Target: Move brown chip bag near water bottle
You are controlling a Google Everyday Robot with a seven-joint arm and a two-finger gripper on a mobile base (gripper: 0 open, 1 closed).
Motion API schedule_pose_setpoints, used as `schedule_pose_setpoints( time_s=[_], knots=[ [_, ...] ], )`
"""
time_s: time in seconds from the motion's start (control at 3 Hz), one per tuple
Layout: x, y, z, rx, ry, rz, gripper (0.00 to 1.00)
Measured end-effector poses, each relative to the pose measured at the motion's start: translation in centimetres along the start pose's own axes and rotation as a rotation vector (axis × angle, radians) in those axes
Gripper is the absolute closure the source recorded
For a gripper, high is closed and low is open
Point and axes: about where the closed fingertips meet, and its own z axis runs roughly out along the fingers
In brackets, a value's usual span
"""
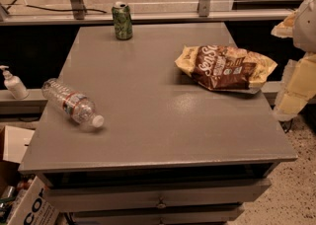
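The brown chip bag lies flat on the grey table near its right edge, dark brown in the middle with pale yellow ends. The water bottle lies on its side near the left edge, white cap pointing to the front right. Bag and bottle are far apart, with most of the tabletop's width between them. My gripper is at the far right of the camera view, beside the table's right edge and just right of the bag. It holds nothing that I can see.
A green soda can stands at the table's back edge. A small white pump bottle stands on a ledge left of the table. Drawers sit under the tabletop. Cardboard boxes are on the floor at the lower left.
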Motion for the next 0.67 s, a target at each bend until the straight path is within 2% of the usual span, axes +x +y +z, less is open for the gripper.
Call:
schedule_pose_setpoints(
  time_s=[0.67],
  knots=[
    [-0.04, -0.20, 0.52, 0.020, -0.020, -0.006, 0.00]
  ],
)
